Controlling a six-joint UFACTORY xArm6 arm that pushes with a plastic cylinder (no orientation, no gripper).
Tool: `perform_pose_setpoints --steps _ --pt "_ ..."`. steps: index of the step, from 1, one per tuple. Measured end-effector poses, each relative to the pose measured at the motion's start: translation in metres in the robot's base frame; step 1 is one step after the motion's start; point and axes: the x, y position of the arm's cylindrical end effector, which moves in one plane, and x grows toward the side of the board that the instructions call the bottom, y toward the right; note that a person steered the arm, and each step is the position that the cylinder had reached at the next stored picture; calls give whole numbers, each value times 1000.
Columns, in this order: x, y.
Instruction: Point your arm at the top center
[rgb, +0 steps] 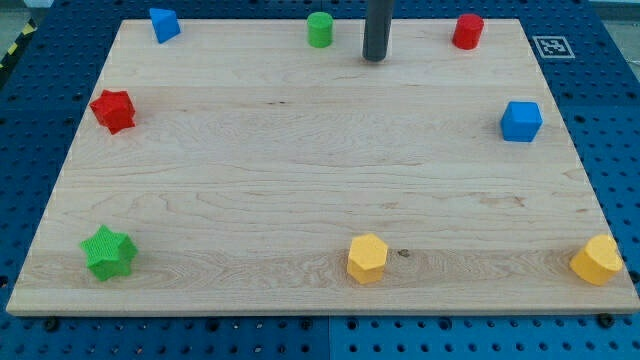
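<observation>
Dark and straight, the rod comes down from the view's top; my tip (375, 58) rests at the board's top center, between the green cylinder (319, 29) and red cylinder (467, 31). You have no pincer here, and the tip holds nothing. The board (300, 180) is pale wood on what looks like blue pegboard (610, 90), with other blocks lying well apart near its edges.

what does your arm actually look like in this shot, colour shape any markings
Only my rod shows: a straight, dark grey to black cylinder coming in from the view's top edge, smooth and plain, with no cables, labels or markings visible. It ends in a flat, blunt end, my tip. The rest of the arm is out of frame above, so I can't describe it.
</observation>
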Motion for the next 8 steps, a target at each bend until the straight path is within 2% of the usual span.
perform_pose_setpoints --steps 6,7,8 --pt "-1 11" --pt "7 -11" --pt "31 -61"
